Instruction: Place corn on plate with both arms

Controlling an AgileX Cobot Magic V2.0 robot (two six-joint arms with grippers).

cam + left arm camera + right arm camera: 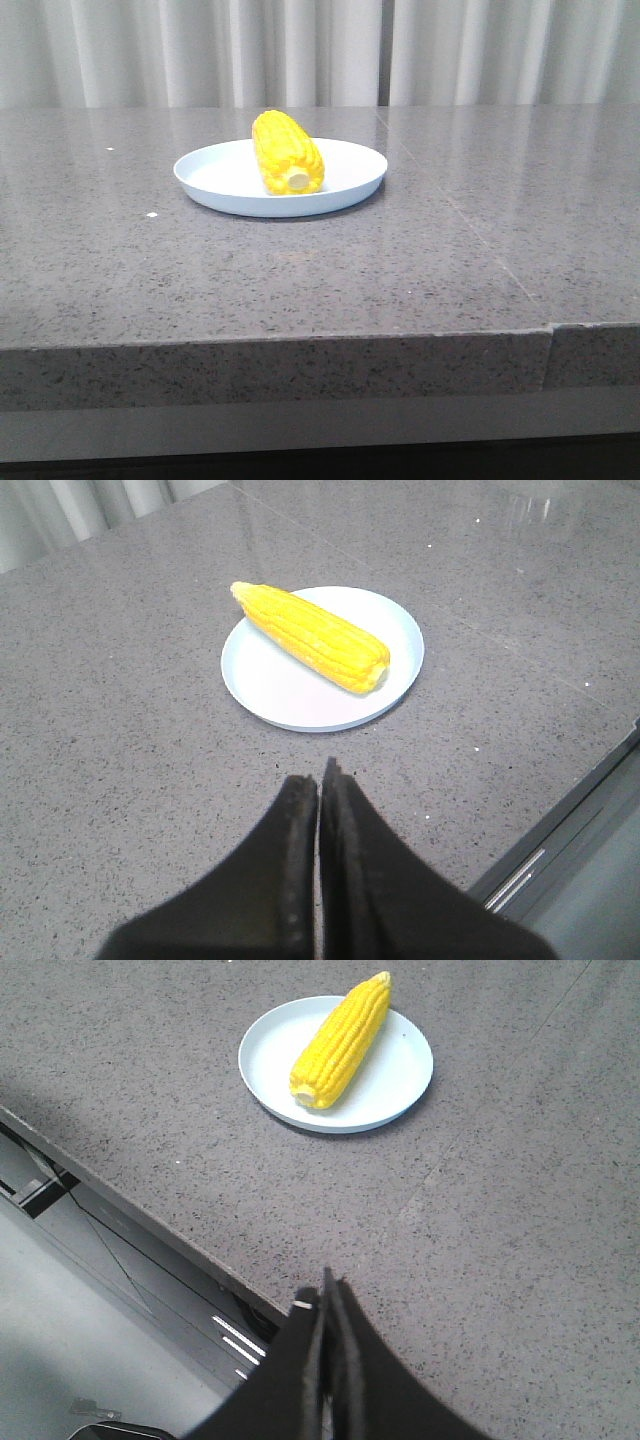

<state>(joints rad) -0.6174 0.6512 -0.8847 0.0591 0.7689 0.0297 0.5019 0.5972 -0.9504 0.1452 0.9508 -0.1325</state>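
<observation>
Grey speckled stone makes up the tabletop (300, 290), with pale pleated curtains (200, 50) hanging behind it and a seam running across the slab on the robot's right.

Seen from the left wrist, the left gripper (320, 780) has its two black fingers pressed together, tip to tip, with only a hairline between them. It holds nothing and hangs above bare stone, well apart from the dish. The right gripper (325, 1290) is likewise drawn closed, its dark fingers meeting at a point, gripping nothing. It sits over the near edge of the table, also well clear of the dish. Neither gripper shows in the front view.

One round, shallow white plate with a faint bluish tint and a low raised rim (350, 185) rests flat on the stone, toward the middle of the table. Inside it lies one bright yellow husked corn cob with neat rows of kernels (287, 152), on its side and roughly across the plate's centre. Its pale stub end faces the front camera, while the tapered tip reaches the far rim and slightly overhangs it. The corn touches only the plate.
</observation>
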